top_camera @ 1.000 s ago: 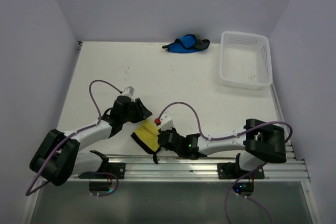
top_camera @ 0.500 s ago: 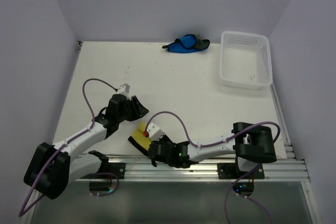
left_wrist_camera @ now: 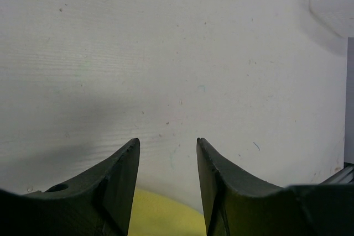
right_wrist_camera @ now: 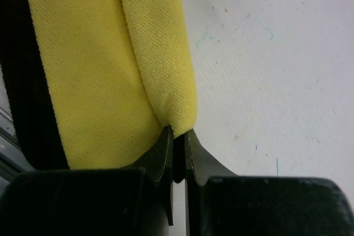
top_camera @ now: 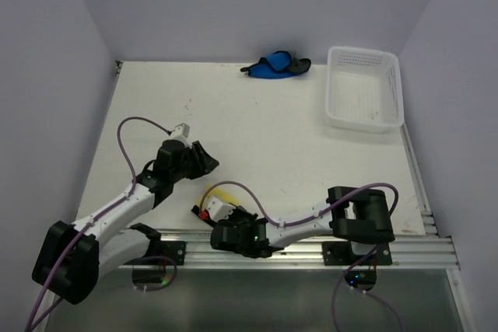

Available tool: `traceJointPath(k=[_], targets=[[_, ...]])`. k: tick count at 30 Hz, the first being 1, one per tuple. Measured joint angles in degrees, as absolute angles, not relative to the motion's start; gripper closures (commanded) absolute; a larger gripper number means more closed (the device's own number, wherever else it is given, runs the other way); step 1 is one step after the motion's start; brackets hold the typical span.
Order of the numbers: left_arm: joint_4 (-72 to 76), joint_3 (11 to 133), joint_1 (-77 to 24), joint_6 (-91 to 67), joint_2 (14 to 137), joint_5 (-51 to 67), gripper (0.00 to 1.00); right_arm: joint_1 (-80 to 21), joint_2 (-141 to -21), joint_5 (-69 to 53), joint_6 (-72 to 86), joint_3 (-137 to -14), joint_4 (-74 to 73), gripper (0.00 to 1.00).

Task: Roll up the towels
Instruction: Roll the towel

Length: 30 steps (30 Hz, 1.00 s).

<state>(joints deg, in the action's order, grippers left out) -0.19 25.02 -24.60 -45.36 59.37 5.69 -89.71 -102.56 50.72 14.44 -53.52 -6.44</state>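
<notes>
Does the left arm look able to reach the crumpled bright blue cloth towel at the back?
Probably yes: the left gripper is open, empty, and only bare table lies before the blue towel.

We record a white perforated plastic basket (top_camera: pixel 362 121) standing upright at the far right corner of the white table (top_camera: pixel 257 138), close to the right wall. Small dark specks mark the tabletop. An aluminium rail (top_camera: pixel 436 243) runs along its near edge.
</notes>
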Motion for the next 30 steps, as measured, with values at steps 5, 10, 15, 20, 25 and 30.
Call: traceJointPath(k=[5, 10, 15, 20, 25, 30], targets=[[-1.5, 25.0, -24.4, -45.4, 58.7, 6.0, 0.50, -91.3, -103.7, 53.5, 11.1, -53.9, -6.5, 1.00], [-1.9, 25.0, -24.4, -45.6, 56.6, 8.6, 0.45, -91.8, -104.6, 53.1, 10.3, -54.2, -6.4, 1.00], [-4.1, 24.9, -24.4, -45.7, 54.0, 10.9, 0.40, -91.4, -104.4, 51.3, 10.9, -54.1, -6.3, 1.00], [-8.7, 24.6, -24.4, -47.3, 53.2, 13.0, 0.38, -90.8, -103.9, 50.0, 12.1, -54.0, -6.2, 1.00], [-16.0, 24.8, -24.4, -48.3, 52.4, 13.2, 0.27, -90.6, -103.7, 48.7, 14.4, -53.9, -5.6, 1.00], [-20.8, 26.1, -24.4, -49.0, 49.2, 12.2, 0.27, -90.3, -103.7, 48.0, 16.0, -53.9, -4.9, 1.00]])
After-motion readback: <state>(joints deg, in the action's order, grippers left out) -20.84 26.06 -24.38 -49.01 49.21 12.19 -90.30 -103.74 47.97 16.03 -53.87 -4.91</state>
